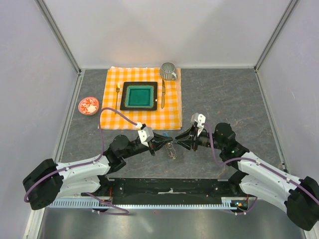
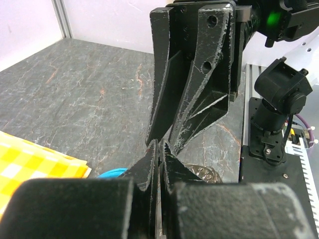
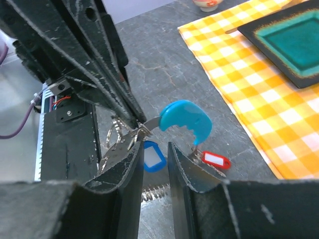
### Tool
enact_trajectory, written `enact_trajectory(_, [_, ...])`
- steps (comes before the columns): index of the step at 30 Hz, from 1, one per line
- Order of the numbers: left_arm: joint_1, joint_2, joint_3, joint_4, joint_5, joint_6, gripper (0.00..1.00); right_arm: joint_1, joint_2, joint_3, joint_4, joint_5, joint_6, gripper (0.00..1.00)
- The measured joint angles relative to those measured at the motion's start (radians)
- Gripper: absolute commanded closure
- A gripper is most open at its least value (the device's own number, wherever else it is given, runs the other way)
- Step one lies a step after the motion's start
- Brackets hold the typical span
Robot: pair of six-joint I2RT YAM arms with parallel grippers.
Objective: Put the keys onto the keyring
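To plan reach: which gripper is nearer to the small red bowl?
Left. The left gripper is right of the small red bowl; the right gripper is just beyond it, farther right.

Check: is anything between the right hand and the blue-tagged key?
Nothing visible. The open right hand faces the blue-tagged key, pinched at its metal end by the left hand; the red-tagged key hangs aside.

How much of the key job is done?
It doesn't look finished yet. The left tool is shut, seemingly pinching the blue-tagged key beside the keyring, with the right tool open close by. The red-tagged key hangs from the keyring, above the table.
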Motion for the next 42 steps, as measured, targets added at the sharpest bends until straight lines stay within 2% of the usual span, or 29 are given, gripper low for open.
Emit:
enact_trajectory(9, [0.000, -0.002, 0.000, 0.001, 0.024, 0.000, 0.98, 0.000, 0.023, 0.000, 0.029, -0.071, -0.026, 0.70])
enact_trajectory(15, [0.000, -0.003, 0.000, 0.001, 0.042, 0.000, 0.98, 0.000, 0.052, 0.000, 0.049, -0.078, -0.028, 0.76])
enact_trajectory(22, [0.000, -0.003, 0.000, 0.001, 0.052, 0.000, 0.98, 0.000, 0.077, 0.000, 0.092, -0.134, -0.027, 0.77])
enact_trajectory(23, [0.000, -0.003, 0.000, 0.001, 0.053, 0.000, 0.98, 0.000, 0.077, 0.000, 0.095, -0.145, -0.027, 0.78])
enact_trajectory(25, [0.000, -0.003, 0.000, 0.002, 0.055, 0.000, 0.98, 0.000, 0.077, 0.000, 0.101, -0.165, -0.027, 0.89])
enact_trajectory(26, [0.000, -0.003, 0.000, 0.002, 0.058, 0.000, 0.98, 0.000, 0.077, 0.000, 0.103, -0.169, -0.031, 0.98])
enact_trajectory(32, [0.002, -0.009, -0.002, -0.003, 0.062, 0.001, 0.98, -0.003, 0.074, 0.009, 0.074, -0.180, -0.042, 1.00])
enact_trajectory(36, [0.000, -0.050, -0.002, -0.049, 0.051, 0.011, 0.91, 0.003, 0.055, 0.067, -0.055, -0.158, -0.082, 1.00])
enact_trajectory(42, [0.001, -0.150, 0.002, -0.160, -0.011, 0.054, 0.66, 0.009, 0.047, 0.256, -0.402, -0.037, -0.194, 1.00])
